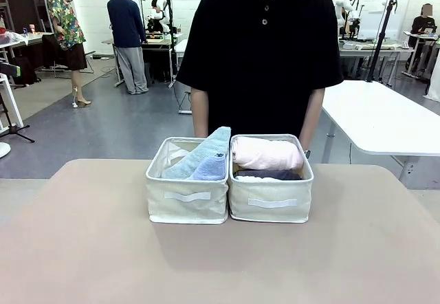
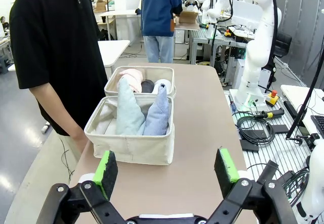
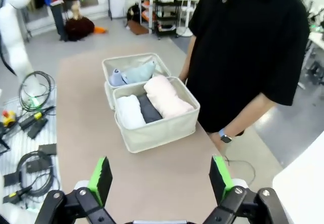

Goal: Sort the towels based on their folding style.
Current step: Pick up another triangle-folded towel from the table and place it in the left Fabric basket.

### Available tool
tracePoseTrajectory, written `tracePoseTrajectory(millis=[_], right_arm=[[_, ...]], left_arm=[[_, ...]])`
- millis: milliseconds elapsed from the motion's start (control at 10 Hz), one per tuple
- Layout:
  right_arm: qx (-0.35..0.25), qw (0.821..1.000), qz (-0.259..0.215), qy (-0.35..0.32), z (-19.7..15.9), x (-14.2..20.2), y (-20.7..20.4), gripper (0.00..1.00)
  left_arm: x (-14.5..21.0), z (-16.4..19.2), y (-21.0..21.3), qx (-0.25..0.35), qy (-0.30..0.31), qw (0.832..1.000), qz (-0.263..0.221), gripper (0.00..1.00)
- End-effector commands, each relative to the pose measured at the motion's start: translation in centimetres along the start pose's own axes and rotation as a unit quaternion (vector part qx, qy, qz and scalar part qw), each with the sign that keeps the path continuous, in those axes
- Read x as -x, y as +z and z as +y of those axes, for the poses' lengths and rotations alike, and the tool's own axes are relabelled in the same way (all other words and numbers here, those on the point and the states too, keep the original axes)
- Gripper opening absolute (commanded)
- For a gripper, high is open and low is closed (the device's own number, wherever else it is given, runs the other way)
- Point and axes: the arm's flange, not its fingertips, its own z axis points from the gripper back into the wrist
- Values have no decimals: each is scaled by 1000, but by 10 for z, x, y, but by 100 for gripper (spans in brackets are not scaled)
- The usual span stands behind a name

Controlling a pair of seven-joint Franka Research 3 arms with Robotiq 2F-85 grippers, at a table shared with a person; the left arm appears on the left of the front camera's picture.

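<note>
2 bins point(image 1: 187, 204) | 2 cone towels point(image 2: 143, 113) | 3 rolled towels point(image 3: 149, 105) | 2 end effectors point(image 2: 167, 172) released

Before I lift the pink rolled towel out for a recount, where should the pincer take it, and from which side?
Probably from above, across the roll's middle. The pink rolled towel lies on its side on top of the right bin, higher than the white towel and dark grey towel beside it, so its rounded flanks look free for open fingers.
</note>
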Motion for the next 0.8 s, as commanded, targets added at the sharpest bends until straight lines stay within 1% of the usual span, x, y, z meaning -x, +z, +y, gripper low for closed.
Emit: tracePoseTrajectory(millis=[0,700], right_arm=[[-20,999,-6,28,4,-1,-1,100],[-20,999,-6,28,4,-1,-1,100]], left_arm=[[0,-3,-1,5,-5,1000,4,100],[0,-3,-1,5,-5,1000,4,100]])
